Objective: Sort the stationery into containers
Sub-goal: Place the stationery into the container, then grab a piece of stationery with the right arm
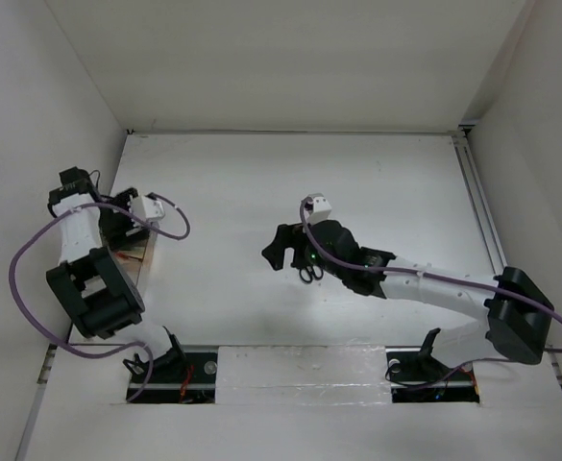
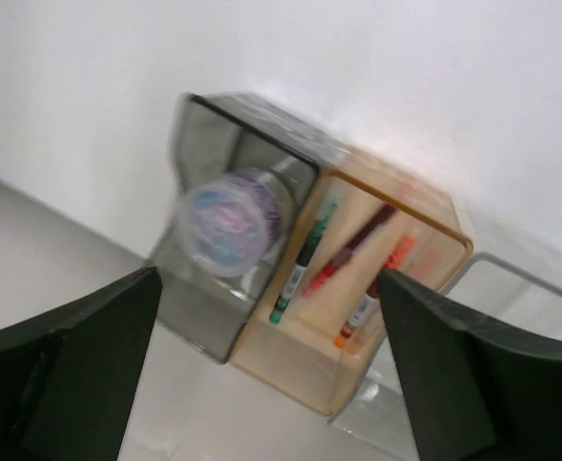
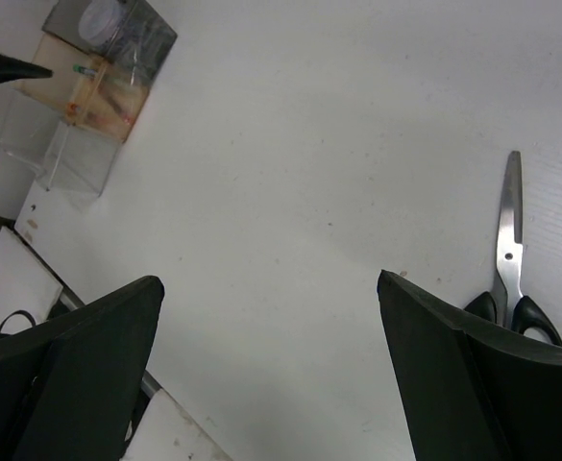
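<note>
The grey translucent box [image 2: 204,298] holds a clear round tub of small coloured things. The tan box [image 2: 309,370] beside it holds three pens: a green one [image 2: 303,261], a dark red one [image 2: 354,248] and one with an orange tip [image 2: 372,298]. The clear box [image 2: 511,288] stands on the tan box's other side. My left gripper [image 2: 268,279] is open and empty, just above the boxes. The black-handled scissors [image 3: 506,254] lie on the table, to the right of my open, empty right gripper [image 3: 269,279]. In the top view the scissors [image 1: 309,273] lie half under the right wrist.
The three boxes stand against the left wall [image 1: 60,115], also seen far off in the right wrist view [image 3: 93,96]. White enclosure walls close the table at back and sides. A metal rail [image 1: 482,206] runs along the right edge. Purple cables [image 1: 31,250] loop round the left arm.
</note>
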{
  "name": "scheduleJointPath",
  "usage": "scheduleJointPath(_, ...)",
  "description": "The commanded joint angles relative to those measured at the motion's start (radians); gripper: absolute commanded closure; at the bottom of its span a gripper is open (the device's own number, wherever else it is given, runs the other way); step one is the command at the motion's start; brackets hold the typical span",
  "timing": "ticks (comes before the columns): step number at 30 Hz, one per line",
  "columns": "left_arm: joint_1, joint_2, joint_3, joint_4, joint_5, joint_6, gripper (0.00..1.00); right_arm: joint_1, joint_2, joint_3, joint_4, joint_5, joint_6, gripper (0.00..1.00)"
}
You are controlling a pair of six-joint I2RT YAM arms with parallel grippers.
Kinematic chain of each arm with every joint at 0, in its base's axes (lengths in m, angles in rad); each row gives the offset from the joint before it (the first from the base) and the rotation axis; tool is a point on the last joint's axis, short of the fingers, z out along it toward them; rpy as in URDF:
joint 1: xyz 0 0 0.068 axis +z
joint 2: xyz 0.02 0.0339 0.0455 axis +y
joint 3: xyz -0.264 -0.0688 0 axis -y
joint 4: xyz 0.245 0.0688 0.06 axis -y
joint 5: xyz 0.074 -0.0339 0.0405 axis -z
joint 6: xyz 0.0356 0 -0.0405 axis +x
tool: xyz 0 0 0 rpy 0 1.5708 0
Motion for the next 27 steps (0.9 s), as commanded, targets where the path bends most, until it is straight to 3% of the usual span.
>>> scheduleJointPath(1, 0.005, -0.129, 0.104, -0.104, 0.186, -0.077, 0.01, 0.01, 0.019, 0.089, -0.052, 0.051, 0.001, 0.0)
scheduleJointPath(4, 0.005, -0.213, 0.129, 0.018, 0.26, -0.262, 0.0, 0.01, 0.081, 0.195, -0.178, 0.11, 0.013, 0.0)
scheduleJointPath(7, 0.005, -0.292, 0.139, 0.237, 0.274, -0.648, 0.0, -0.014, 0.163, 0.317, -0.411, 0.193, 0.081, 0.0)
scheduleJointPath(8, 0.005, -0.309, 0.139, 0.29, 0.274, -0.755, 0.0, -0.031, 0.185, 0.34, -0.47, 0.193, 0.098, 0.0)
scheduleJointPath(9, 0.005, -0.324, 0.148, 0.333, 0.251, -0.968, 0.0, -0.074, 0.203, 0.354, -0.549, 0.184, 0.107, 0.0)
scheduleJointPath(10, 0.005, -0.336, 0.159, 0.356, 0.236, -1.044, 0.0, -0.102, 0.231, 0.365, -0.579, 0.155, 0.107, 0.0)
scheduleJointPath(16, 0.005, -0.425, 0.224, 0.267, 0.352, -1.221, 0.0, -0.255, 0.145, 0.199, -0.576, -0.001, 0.107, 0.18)
scheduleJointPath(18, 0.005, -0.435, 0.202, 0.161, 0.517, -1.186, 0.0, -0.28, 0.101, 0.158, -0.567, -0.035, 0.107, 0.23)
scheduleJointPath(21, -0.03, -0.413, 0.176, 0.103, 0.604, -1.216, 0.0, -0.291, 0.101, 0.134, -0.6, -0.044, 0.107, 0.23)
scheduleJointPath(27, -0.046, -0.357, 0.234, 0.164, 0.594, -1.383, 0.0, -0.281, 0.145, 0.1, -0.641, 0.026, 0.116, 0.24)
